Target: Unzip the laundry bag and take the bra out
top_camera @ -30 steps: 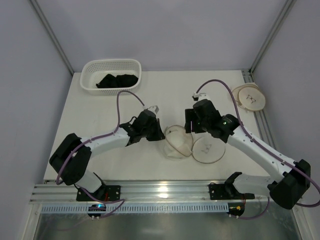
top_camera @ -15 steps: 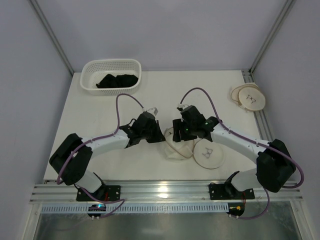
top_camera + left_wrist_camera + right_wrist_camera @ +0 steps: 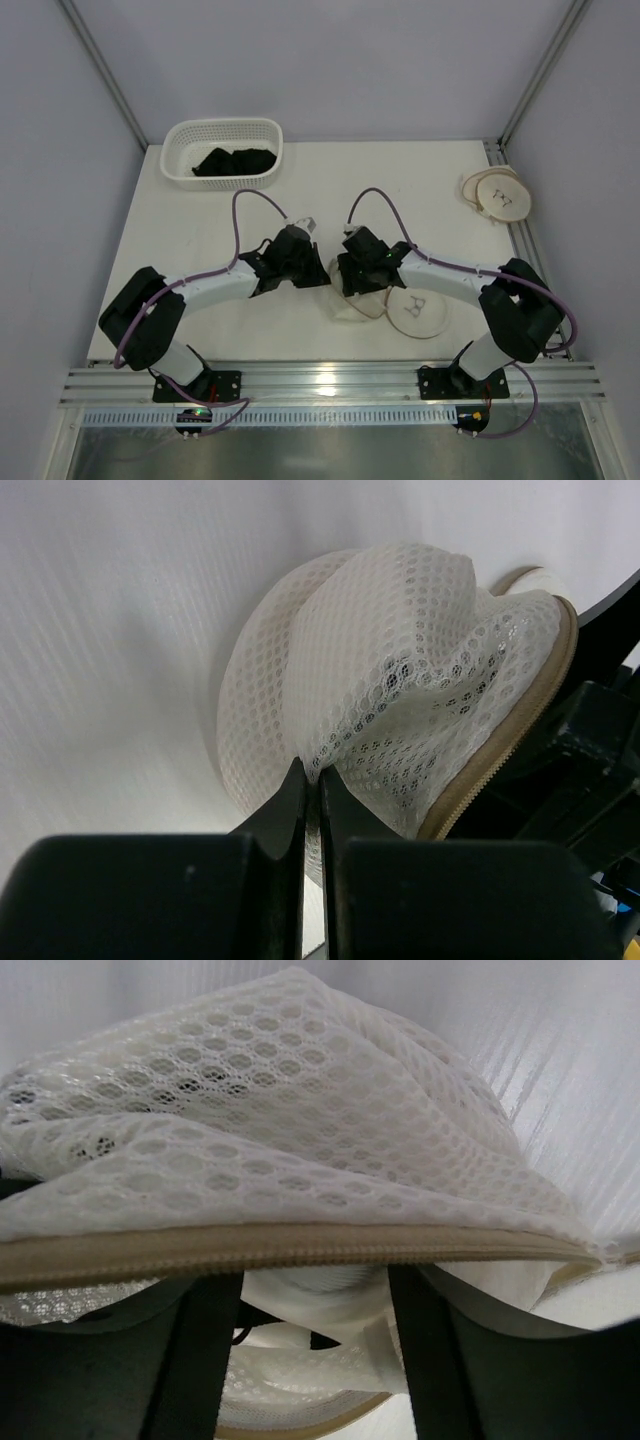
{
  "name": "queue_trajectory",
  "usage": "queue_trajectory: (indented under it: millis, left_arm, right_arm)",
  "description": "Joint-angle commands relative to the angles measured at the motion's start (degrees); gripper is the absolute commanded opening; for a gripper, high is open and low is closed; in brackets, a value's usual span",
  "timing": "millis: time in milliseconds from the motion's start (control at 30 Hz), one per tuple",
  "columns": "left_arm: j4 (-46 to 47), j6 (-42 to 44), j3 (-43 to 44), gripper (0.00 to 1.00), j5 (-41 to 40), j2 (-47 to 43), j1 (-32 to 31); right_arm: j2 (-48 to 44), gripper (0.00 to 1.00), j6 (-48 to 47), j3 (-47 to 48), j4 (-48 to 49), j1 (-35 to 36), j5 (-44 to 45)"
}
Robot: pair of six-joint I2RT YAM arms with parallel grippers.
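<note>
Since the earlier frame, the right arm has been folding inward, bringing the right gripper [image 3: 352,278] from beside the laundry bag [image 3: 358,303] right up against it, opposite the left gripper [image 3: 318,270]. From above, the bag is lying mid-desk [image 3: 200,230] between them, its flat marked panel flopping rightward, and the wrists are hiding how both jaws stand. In the left wrist view, the left gripper [image 3: 311,780] is pinching a fold of mesh tight and holding the bag [image 3: 400,670], which looks soft, light and floppy; the stiffer zip trim [image 3: 500,750] is probably offering the surer hold. In the right wrist view, the right gripper [image 3: 312,1278] is standing open, its fingers reaching under the zip trim [image 3: 300,1243] into the mouth, where a smooth white shape, likely the bra [image 3: 335,1312], is showing only partly.
</note>
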Motion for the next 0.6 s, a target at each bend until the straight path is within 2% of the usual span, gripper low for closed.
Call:
queue_trajectory:
  millis: [0,33,67,167,400,533,567]
  left_arm:
    - [2.6,-0.9,-0.2,0.00,0.9,-1.5,0.2]
    - [2.5,-1.1,-0.2,0.00,0.9,-1.4,0.2]
    - [3.2,-1.2,-0.4,0.00,1.0,-1.4,0.2]
    - [4.4,-1.3,-0.7,0.00,1.2,-1.5,0.2]
    - [4.2,-1.5,-1.3,0.00,0.7,-1.9,0.2]
    - [3.7,-1.6,-1.0,0.00,-0.3,-2.1,0.2]
    - [3.3,-1.5,-0.9,0.00,-0.5,-2.2,0.4]
  right_arm:
    - [1.9,0.57,0.9,-1.3,1.4,0.8,2.1]
    - [2.0,0.51,0.8,-1.3,1.7,0.8,1.9]
    - [1.9,0.36,0.7,-1.3,2.3,0.7,1.9]
    - [0.7,0.04,0.3,-1.0,2.5,0.8,2.7]
    - [-7.3,0.04,-1.0,-0.2,-0.5,0.9,2.4]
    - [-16.5,0.04,-2.8,-0.5,-3.5,0.9,-1.8]
    - [-18.5,0.04,-3.3,-0.5,-5.1,0.9,-5.5]
